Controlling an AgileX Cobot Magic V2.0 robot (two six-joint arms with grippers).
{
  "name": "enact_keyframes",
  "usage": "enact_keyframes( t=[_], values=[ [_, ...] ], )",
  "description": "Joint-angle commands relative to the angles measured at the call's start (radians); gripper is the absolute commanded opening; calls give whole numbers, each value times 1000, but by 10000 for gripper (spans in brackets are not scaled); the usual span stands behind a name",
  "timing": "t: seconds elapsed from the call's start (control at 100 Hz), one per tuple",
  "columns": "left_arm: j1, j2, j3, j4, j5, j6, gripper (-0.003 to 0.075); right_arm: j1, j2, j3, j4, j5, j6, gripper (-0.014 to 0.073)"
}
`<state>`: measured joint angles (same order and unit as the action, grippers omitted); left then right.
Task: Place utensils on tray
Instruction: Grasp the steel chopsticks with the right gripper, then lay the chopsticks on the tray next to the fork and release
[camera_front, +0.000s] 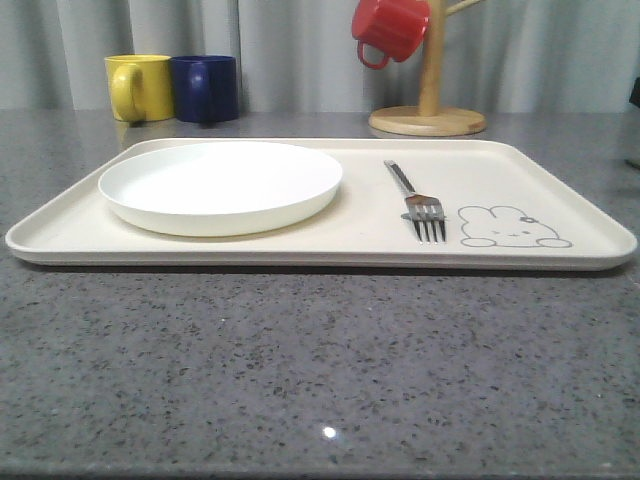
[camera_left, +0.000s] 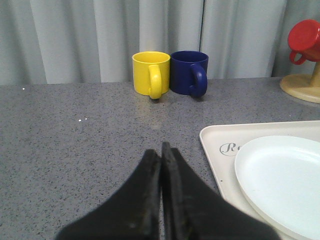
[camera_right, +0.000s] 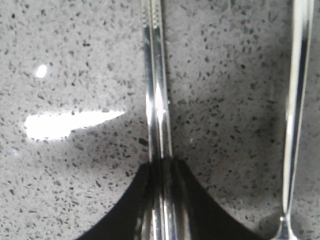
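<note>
A steel fork (camera_front: 418, 205) lies on the cream tray (camera_front: 560, 195), right of the round white plate (camera_front: 220, 185) and beside the rabbit drawing. In the right wrist view my right gripper (camera_right: 162, 167) is shut on a pair of flat steel chopsticks (camera_right: 154, 75), which run lengthwise out from between the fingers over the grey speckled counter. A spoon's slim handle (camera_right: 296, 100) lies on the counter alongside them. My left gripper (camera_left: 161, 152) is shut with nothing in it, high over the counter just off the tray's corner (camera_left: 215, 137).
A yellow mug (camera_front: 138, 87) and a dark blue mug (camera_front: 205, 88) stand at the back left. A wooden mug tree (camera_front: 430, 100) with a red mug (camera_front: 390, 28) stands at the back right. Grey counter (camera_front: 320, 360) stretches in front of the tray.
</note>
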<state>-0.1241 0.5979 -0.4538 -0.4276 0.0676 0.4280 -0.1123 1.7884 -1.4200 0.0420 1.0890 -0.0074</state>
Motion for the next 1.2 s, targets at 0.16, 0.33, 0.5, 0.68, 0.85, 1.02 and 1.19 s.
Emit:
enact_keyframes(
  t=[0.16, 0.33, 0.5, 0.68, 0.85, 1.02, 1.19],
  values=[
    [-3, 1, -28, -3, -78, 0, -18, 1, -89, -28, 26, 2, 25, -4],
    [-3, 1, -28, -3, -78, 0, -18, 48, -184, -28, 31, -5, 107, -4],
    [-3, 1, -28, -3, -78, 0, -18, 174, -243, -28, 31, -20, 207, -4],
    [-3, 1, -28, -3, -78, 0, -18, 330, -231, -28, 31, -82, 316, -4],
    [-3, 1, -28, -3, -78, 0, -18, 445, -194, -28, 31, -167, 397, -4],
    [-3, 1, -28, -3, -78, 0, -18, 482, -123, -28, 30, -177, 429, -4],
    [-3, 1, -28, -3, -78, 0, -18, 487, -56, -28, 30, -178, 438, -4]
  ],
)
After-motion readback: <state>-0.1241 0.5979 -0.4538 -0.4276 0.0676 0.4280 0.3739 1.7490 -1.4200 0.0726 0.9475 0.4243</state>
